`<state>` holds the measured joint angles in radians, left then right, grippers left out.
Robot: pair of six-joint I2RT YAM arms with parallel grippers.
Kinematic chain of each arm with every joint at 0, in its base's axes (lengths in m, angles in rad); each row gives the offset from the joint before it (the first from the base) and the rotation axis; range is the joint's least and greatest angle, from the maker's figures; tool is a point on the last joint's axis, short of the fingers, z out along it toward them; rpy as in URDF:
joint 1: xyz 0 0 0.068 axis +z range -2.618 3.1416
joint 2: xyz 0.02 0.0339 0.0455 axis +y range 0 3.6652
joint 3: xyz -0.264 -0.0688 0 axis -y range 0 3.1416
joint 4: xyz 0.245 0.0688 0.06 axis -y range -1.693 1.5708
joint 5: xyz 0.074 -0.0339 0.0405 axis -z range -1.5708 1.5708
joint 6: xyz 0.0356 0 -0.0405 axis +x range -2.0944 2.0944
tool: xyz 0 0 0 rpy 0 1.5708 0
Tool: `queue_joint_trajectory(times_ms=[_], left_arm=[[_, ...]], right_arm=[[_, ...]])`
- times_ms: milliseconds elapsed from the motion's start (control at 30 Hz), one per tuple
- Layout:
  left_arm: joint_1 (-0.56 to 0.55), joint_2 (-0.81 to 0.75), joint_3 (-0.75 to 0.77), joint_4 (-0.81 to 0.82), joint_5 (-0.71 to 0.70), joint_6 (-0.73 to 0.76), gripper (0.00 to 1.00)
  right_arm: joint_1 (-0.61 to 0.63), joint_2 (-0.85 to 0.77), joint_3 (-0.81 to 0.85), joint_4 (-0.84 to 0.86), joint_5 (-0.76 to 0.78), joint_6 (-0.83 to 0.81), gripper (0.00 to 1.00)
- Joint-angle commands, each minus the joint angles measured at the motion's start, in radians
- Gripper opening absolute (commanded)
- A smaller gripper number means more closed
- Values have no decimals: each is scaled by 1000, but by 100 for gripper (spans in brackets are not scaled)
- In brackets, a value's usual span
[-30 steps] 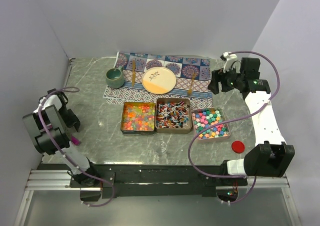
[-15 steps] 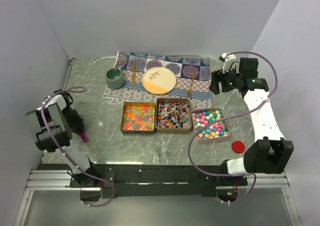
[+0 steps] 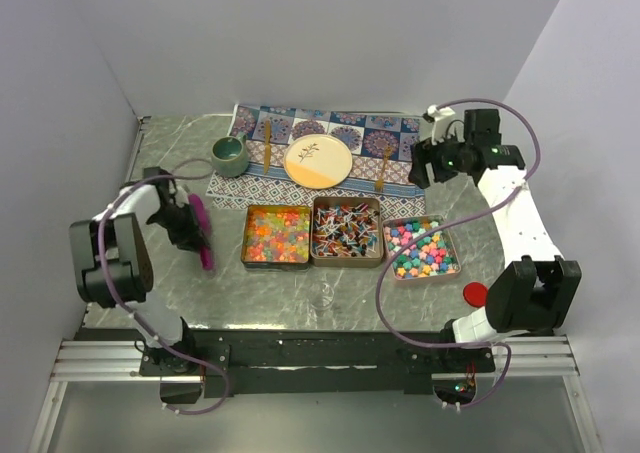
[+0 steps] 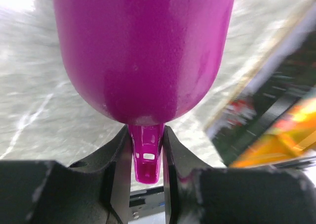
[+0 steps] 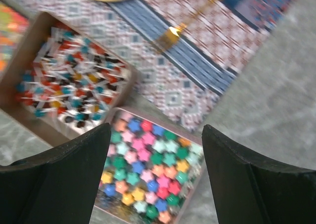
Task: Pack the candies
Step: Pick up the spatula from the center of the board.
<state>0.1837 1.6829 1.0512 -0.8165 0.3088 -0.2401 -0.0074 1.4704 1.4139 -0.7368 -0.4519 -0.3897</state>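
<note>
Scooping is the step in hand. The left gripper (image 3: pixel 183 221), its arm reaching low over the desk (image 3: pixel 230 285), is clamped on the handle of the magenta scoop (image 3: pixel 205 248), just left of the gummy tin (image 3: pixel 275 235). Next, I judge, the scoop must be lifted and handed to the right gripper; the candies (image 3: pixel 346 231) sit in three tins mid-desk. The right gripper (image 3: pixel 428 163), fingers apart and empty, hovers behind the star candies (image 5: pixel 148 169).
</note>
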Motion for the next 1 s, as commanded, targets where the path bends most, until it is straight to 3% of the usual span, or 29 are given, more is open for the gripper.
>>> queue_joint_trajectory(times_ms=[0,33,100,133,167,233,333,367,467,500,633,800,867,900,933,967], left_arm=[[34,-194,73,74,325,62,1],[34,-222,57,114,404,65,2],[36,-315,15,360,546,10,6],[30,-345,-46,496,658,-101,7],[23,-374,-83,768,712,-175,9],[-34,-426,-143,986,766,-321,16],[-128,-388,-85,1037,797,-306,22],[-139,-362,-82,1095,829,-356,22],[-177,-312,-37,1281,922,-508,12],[-212,-275,-27,1321,940,-578,7],[-233,-241,6,1482,943,-705,1],[-242,-275,-3,1492,914,-771,1],[-243,-282,-22,1498,915,-788,1],[-247,-284,-26,1496,915,-792,1],[-248,-287,-34,1496,914,-795,1],[-248,-292,-36,1496,914,-798,1]], right_arm=[[69,-32,65,25,-164,96,82],[76,-24,66,34,-256,133,82],[124,2,80,51,-342,212,82],[144,13,89,59,-382,227,82],[165,25,100,62,-462,236,82],[214,88,166,71,-543,248,82],[251,197,259,186,-681,339,82],[257,224,275,236,-733,435,81],[309,332,339,378,-895,552,81],[325,365,361,411,-933,549,100],[406,401,418,350,-880,430,100],[492,410,433,353,-858,345,97],[514,390,357,463,-838,431,96],[527,349,297,713,-814,506,95],[532,334,239,850,-797,681,95],[535,327,188,941,-777,742,95]])
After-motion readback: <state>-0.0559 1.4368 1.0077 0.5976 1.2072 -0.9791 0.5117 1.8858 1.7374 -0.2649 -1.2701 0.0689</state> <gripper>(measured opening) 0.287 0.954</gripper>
